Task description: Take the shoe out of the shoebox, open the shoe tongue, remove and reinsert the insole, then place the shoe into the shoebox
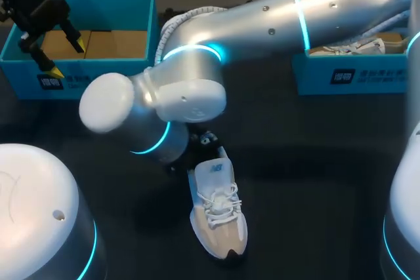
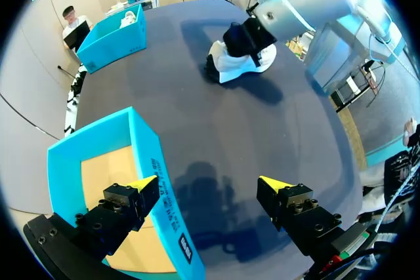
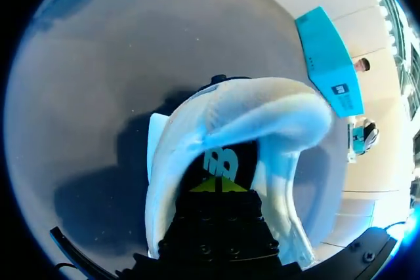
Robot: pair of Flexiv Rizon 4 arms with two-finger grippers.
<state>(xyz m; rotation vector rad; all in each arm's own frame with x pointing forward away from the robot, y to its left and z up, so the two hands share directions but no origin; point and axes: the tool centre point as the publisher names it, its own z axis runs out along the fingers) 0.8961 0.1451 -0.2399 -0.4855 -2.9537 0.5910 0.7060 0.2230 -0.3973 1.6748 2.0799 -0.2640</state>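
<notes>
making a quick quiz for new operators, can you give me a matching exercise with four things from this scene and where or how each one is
Things:
1. loose shoe
2. left box
3. right box
4. left end effector

Places or states:
a. open, hanging over a box wall
b. lying on the dark table
c. holds a second shoe
d. brown floor showing, no shoe seen inside

Pairs: 1-b, 2-d, 3-c, 4-a
</notes>
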